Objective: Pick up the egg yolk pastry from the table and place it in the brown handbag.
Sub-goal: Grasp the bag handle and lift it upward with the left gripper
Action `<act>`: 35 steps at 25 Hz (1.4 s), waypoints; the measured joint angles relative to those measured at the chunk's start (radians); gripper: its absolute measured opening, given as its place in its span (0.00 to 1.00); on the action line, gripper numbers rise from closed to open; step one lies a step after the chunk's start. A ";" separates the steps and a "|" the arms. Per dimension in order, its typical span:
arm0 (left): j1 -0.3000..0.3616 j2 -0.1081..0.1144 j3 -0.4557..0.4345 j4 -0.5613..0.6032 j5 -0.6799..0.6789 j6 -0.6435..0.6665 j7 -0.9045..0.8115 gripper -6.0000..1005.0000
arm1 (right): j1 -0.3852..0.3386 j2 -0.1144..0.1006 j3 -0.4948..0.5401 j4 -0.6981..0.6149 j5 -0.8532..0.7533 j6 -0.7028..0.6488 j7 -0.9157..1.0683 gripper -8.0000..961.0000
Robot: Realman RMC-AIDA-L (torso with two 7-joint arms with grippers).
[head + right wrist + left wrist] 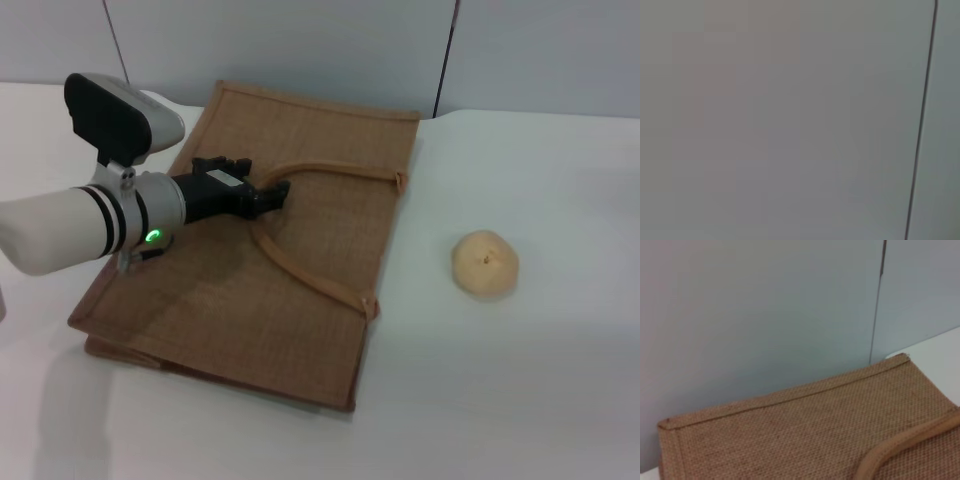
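Observation:
The egg yolk pastry (485,263) sits on the white table (520,400), to the right of the brown handbag (240,300) and apart from it. The handbag lies flat, with its lighter strap handle (310,275) curving across its top face. My left gripper (277,195) reaches in from the left over the bag, its tip at the bend of the handle. The left wrist view shows the bag's woven face (805,430) and part of the handle (905,445). My right gripper is out of view; its wrist view shows only a grey wall.
A grey panelled wall (330,50) stands right behind the table and the bag's far edge. The bag's front edge lies close to the near left part of the table. White tabletop surrounds the pastry.

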 joint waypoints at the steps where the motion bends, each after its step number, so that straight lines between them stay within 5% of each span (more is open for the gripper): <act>1: 0.000 0.001 0.000 0.000 0.000 0.004 -0.002 0.69 | 0.000 0.000 0.000 0.000 0.000 0.000 0.000 0.93; 35: -0.042 -0.012 0.000 -0.012 0.077 0.047 -0.053 0.69 | 0.016 0.000 0.000 0.000 0.000 0.000 0.000 0.93</act>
